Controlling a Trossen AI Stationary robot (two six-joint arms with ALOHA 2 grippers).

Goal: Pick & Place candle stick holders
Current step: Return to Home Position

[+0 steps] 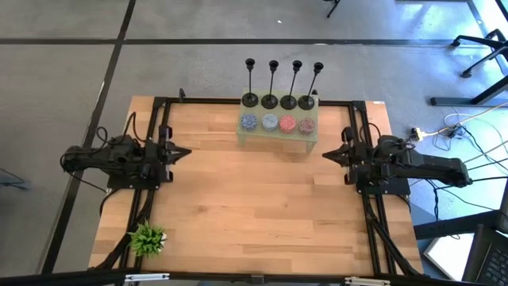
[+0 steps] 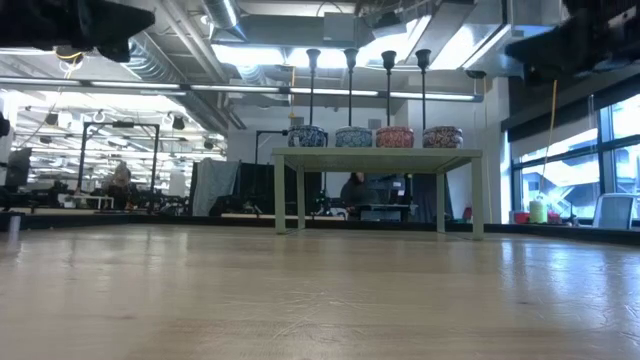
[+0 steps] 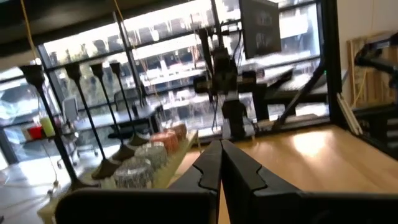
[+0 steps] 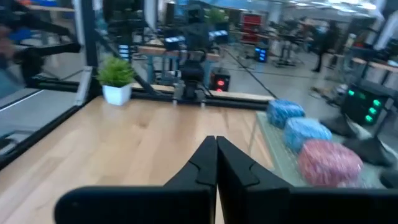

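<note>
Candle stick holders [image 1: 288, 102] on shelf [image 1: 278, 137], both arms at the table [image 1: 238, 206] edges.
High view: I logged all four in a row along the shelf's back edge, behind four scented candles [image 1: 269, 123]; left gripper [image 1: 185, 152] and right gripper [image 1: 327, 156] sat at opposite sides, well apart from it. Low view: candle stick holders [image 2: 350, 90] stood upright. Wrist views: left fingers [image 3: 208, 171] and right fingers [image 4: 202, 165] were pressed together, gripping nothing. I judged homing in hand; next called only for parking both arms.
</note>
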